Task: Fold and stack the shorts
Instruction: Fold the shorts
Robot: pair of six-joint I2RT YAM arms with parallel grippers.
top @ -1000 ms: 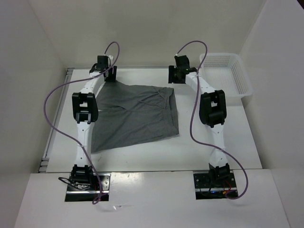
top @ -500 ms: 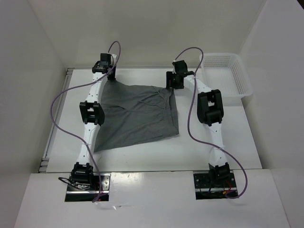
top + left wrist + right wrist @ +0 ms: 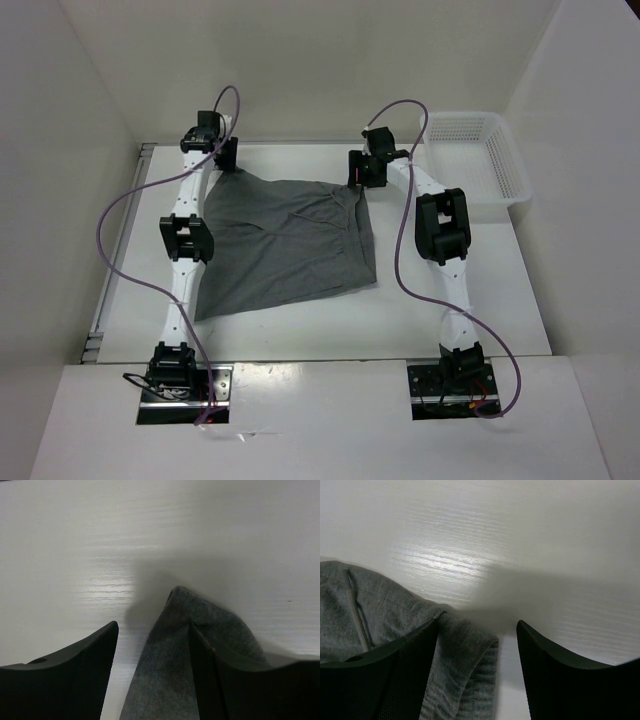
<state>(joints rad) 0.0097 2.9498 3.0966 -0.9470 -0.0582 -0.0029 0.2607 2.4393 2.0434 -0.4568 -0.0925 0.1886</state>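
Noting shorts (image 3: 285,245) spread flat, creased, at mid-frame on table (image 3: 480,300) in top view. Found white mesh basket (image 3: 480,160) at upper right, apart from shorts, near right arm (image 3: 445,230). Found white walls (image 3: 60,150) at left, top and right of frame. Observed left arm (image 3: 185,240) crossing left edge of shorts, hiding part of that hem. Recorded left gripper (image 3: 152,630) spread, peaked grey corner standing between fingers (image 3: 65,675), leaning on the one at frame right; no pinch seen. Recorded right gripper (image 3: 479,625) likewise spread, folded seamed corner against finger at frame left, bare table beside the other. Noted dark fingers filling lower edge of both wrist views, cutting off rest of shorts. Cannot tell from top view how tips meet cloth.
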